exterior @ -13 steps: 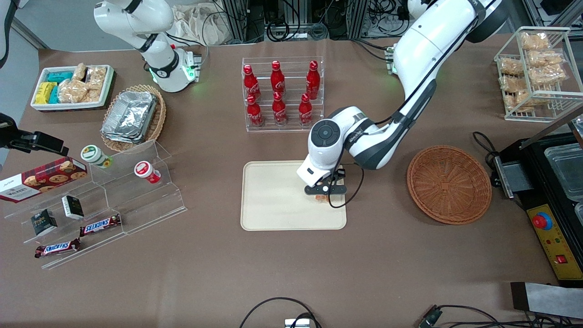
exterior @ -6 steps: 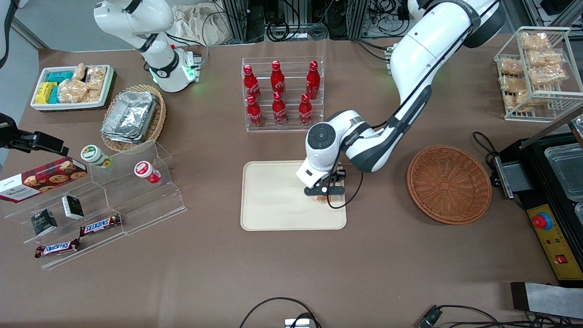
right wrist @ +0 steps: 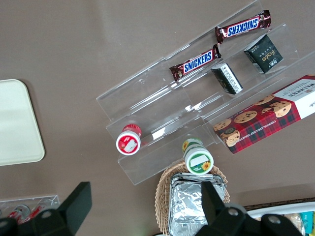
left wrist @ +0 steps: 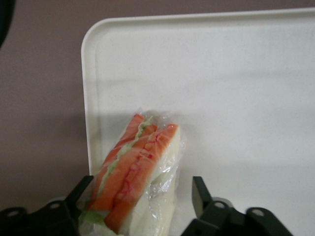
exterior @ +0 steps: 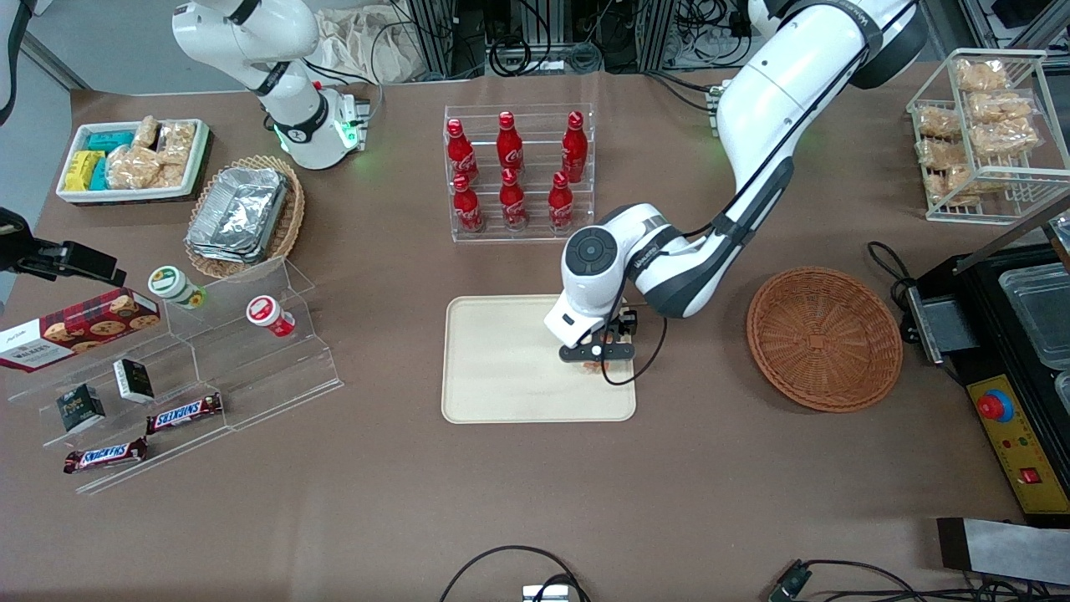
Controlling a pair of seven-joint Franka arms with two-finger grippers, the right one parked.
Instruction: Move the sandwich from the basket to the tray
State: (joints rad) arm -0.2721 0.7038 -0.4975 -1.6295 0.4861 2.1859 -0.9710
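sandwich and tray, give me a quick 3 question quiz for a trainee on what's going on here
1. True or false: the sandwich lies on the tray.
2. What does the basket hold? A) a sandwich B) foil containers C) nothing
3. Fill in: the end effector hangs over the tray's end nearest the ____, fingers apart on either side of the sandwich.

Key: 1 true. 2 C. 3 basket.
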